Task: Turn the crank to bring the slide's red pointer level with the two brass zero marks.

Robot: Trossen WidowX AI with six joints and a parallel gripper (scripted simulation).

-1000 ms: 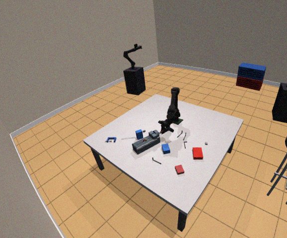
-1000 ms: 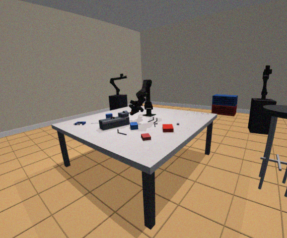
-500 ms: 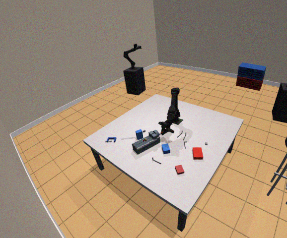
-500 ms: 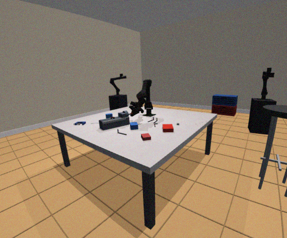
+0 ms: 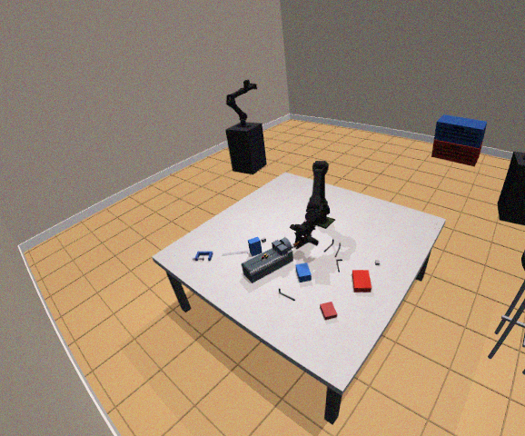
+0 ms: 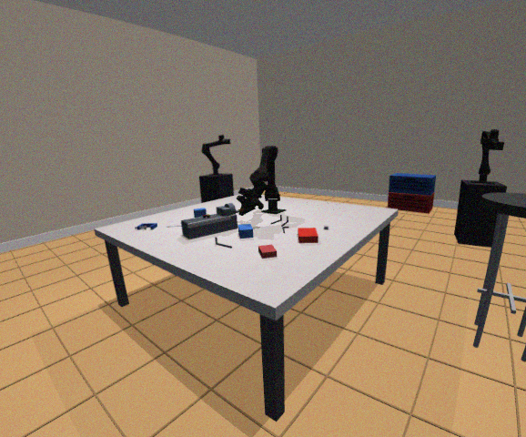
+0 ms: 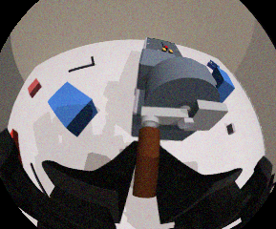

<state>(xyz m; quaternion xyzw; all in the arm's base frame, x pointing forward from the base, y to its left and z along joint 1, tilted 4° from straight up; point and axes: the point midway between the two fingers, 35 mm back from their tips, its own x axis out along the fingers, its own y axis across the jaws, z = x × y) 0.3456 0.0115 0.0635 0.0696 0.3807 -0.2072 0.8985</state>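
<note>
The machine [image 5: 268, 266] [image 6: 209, 226] is a long dark grey body on the table, with a round grey housing [image 7: 182, 78] at the end near the arm. A pale grey crank arm [image 7: 166, 114] crosses the housing's face, with a brown handle [image 7: 146, 187] pointing toward the wrist camera. My gripper [image 7: 144, 146] [image 5: 297, 244] is shut on the handle, a black finger on each side. On the slide, the tiny red pointer [image 7: 166, 47] shows close to the two brass marks [image 7: 164, 50] [image 7: 171, 51]. These frames are too coarse to tell whether it is exactly level.
A blue block [image 5: 302, 272] [image 6: 245, 230] [image 7: 68, 105] lies beside the machine. A taller blue block [image 5: 254, 246] [image 7: 223, 85] stands on its other side. Two red blocks [image 5: 361, 280] [image 5: 328, 310], several thin black hex keys and a blue bracket [image 5: 203, 255] lie farther off.
</note>
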